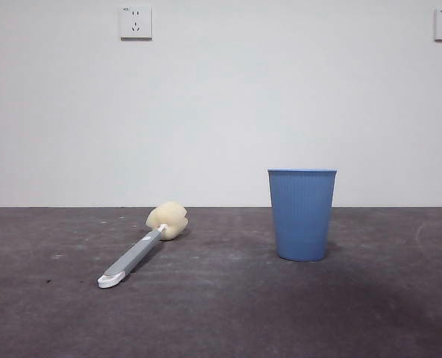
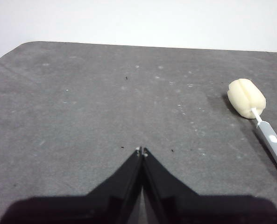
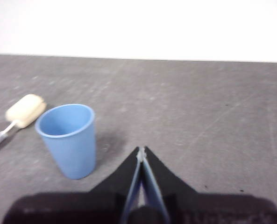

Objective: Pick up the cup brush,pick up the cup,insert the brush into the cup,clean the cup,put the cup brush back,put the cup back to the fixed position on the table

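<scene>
A: Status check. Cup brush (image 1: 141, 250) lies flat on the counter (image 1: 221, 313), sponge head toward the back wall, white handle tip toward the camera. Cup (image 1: 302, 215) stands upright, mouth up, well apart from the brush. Nothing inside it as far as the right wrist view shows.

B: Grippers?

A: Left gripper (image 2: 142, 151): jaws pressed together, tips touching, holding nothing. It sits above bare counter w/ the brush off to one side. Right gripper (image 3: 142, 151): jaws likewise closed up, empty, cup near but not touching. Neither arm shows in the front view.

B: So which step?

A: Judgement: step 1, brush pickup, not yet begun. All steps outstanding.

B: Next move needs?

A: Prob. left jaws must spread first, swing over the grey handle, line up across it, descend, pinch mid-handle. Slim handle lies low on the counter, so approach needs to be close to the surface.
</scene>
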Tool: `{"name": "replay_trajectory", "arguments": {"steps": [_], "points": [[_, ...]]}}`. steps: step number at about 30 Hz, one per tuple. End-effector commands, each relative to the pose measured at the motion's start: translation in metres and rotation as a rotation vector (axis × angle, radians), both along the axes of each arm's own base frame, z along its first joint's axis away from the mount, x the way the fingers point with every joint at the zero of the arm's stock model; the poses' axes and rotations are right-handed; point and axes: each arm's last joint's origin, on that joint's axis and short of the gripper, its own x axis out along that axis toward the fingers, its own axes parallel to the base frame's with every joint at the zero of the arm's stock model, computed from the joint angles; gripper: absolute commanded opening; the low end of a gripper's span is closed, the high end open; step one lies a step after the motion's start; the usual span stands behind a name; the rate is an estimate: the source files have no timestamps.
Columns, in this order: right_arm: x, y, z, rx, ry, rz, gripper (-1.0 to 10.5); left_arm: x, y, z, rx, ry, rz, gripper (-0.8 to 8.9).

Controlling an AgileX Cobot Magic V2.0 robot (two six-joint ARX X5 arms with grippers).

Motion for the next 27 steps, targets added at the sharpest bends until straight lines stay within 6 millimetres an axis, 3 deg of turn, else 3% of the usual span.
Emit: {"name": "replay_trajectory", "arguments": {"steps": [1,8,13,27], "points": [[-0.001,-0.002,-0.021,0.037,-0.010,-0.029,0.0,0.001,0.000,-0.004,-0.007,0.009,0.002,-0.03],[-0.004,-0.004,-0.058,0.075,0.015,-0.061,0.0,0.001,0.000,-0.004,-0.007,0.009,0.003,-0.03],[-0.004,-0.004,-0.073,0.102,0.031,-0.064,0.0,0.001,0.000,-0.004,-0.007,0.009,0.002,-0.03],[-0.004,-0.004,-0.075,0.108,0.023,-0.064,0.0,0.001,0.000,-0.004,-0.007,0.009,0.002,-0.03]]}}
